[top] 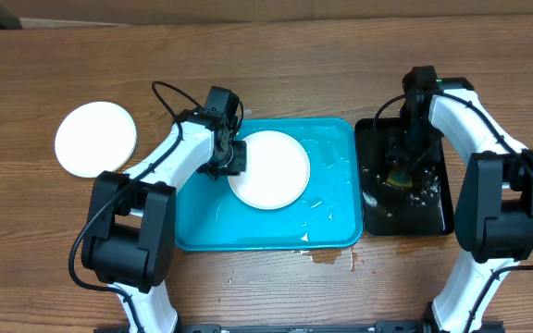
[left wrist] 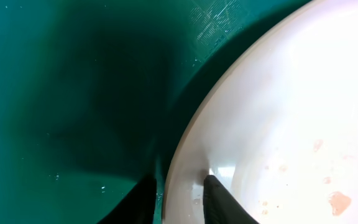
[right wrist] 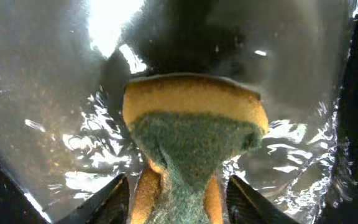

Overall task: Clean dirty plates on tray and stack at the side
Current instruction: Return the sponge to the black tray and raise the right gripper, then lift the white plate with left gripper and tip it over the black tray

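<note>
The left gripper [left wrist: 180, 186] straddled the left rim of the white plate [top: 268, 169] in the turquoise tray [top: 331, 222]; whether it pinched, I could not tell. Bare tray floor lay to the plate's right. The right gripper [right wrist: 178, 193] stood with its jaws open either side of the sponge [right wrist: 194, 118].

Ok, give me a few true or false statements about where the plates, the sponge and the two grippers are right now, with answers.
1. A white plate lies in the turquoise tray. True.
2. The sponge rests on that plate. False: it is in the black tray, between the fingers of the right gripper.
3. The left gripper straddles that plate's rim. True.
4. That plate is spotless. False: orange smears show on it.
5. A second plate sits on the table, left of the tray. True.
</note>
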Robot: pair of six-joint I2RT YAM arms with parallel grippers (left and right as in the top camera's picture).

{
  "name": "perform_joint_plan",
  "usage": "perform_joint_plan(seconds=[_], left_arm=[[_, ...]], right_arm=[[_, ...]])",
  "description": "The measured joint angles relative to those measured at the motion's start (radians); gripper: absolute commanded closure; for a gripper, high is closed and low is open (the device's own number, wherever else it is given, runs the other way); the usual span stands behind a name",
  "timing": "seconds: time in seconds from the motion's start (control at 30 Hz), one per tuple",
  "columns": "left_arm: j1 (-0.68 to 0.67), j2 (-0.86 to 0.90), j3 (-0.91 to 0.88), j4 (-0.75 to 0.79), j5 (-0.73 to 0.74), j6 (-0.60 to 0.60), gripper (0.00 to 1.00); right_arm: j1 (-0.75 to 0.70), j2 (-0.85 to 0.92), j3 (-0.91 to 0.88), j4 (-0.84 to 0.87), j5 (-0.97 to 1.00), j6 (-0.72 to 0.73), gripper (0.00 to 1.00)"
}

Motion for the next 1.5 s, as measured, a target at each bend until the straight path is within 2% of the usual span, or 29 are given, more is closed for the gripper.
perform_joint_plan(seconds=[0.1,0.17,0.3,0.33,0.47,0.7,0.87,0.97,1.0,1.2,1.27,1.43,1.5], left_arm=[[0.000,0.000,0.000,0.000,0.000,0.000,0.70],[0.000,0.000,0.000,0.000,0.000,0.000,0.69],[0.000,0.000,0.000,0.000,0.000,0.000,0.61],[0.000,0.000,0.000,0.000,0.000,0.001,0.59],[0.000,0.000,0.000,0.000,0.000,0.009,0.59],[0.000,0.000,0.000,-0.001,0.000,0.020,0.61],[0.000,0.000,0.000,-0.008,0.000,0.021,0.60],[0.000,0.000,0.000,-0.011,0.000,0.024,0.86],[0.000,0.000,0.000,-0.017,0.000,0.025,0.90],[0.000,0.000,0.000,-0.031,0.021,0.024,0.95],[0.000,0.000,0.000,-0.035,0.030,0.023,0.93],[0.000,0.000,0.000,-0.040,0.045,0.021,0.63],[0.000,0.000,0.000,-0.040,0.047,0.024,0.59]], right_arm=[[0.000,0.000,0.035,-0.074,0.002,0.000,0.42],[0.000,0.000,0.084,-0.116,0.002,0.000,0.20],[-0.002,0.000,0.230,-0.179,0.003,-0.002,0.09],[-0.006,0.000,0.268,-0.184,0.002,0.000,0.00],[-0.047,0.000,0.340,-0.156,0.002,0.000,0.00],[-0.162,0.000,0.343,-0.154,0.007,0.001,0.00],[-0.168,0.000,0.343,-0.154,0.010,0.001,0.00],[-0.163,0.000,0.343,-0.154,0.010,0.000,0.00],[-0.163,0.000,0.343,-0.154,0.010,0.000,0.00],[-0.163,0.000,0.343,-0.154,0.010,0.000,0.00],[-0.163,0.000,0.343,-0.154,0.010,0.001,0.00],[-0.163,0.000,0.343,-0.154,0.010,0.001,0.00],[-0.163,0.000,0.343,-0.154,0.010,0.001,0.00]])
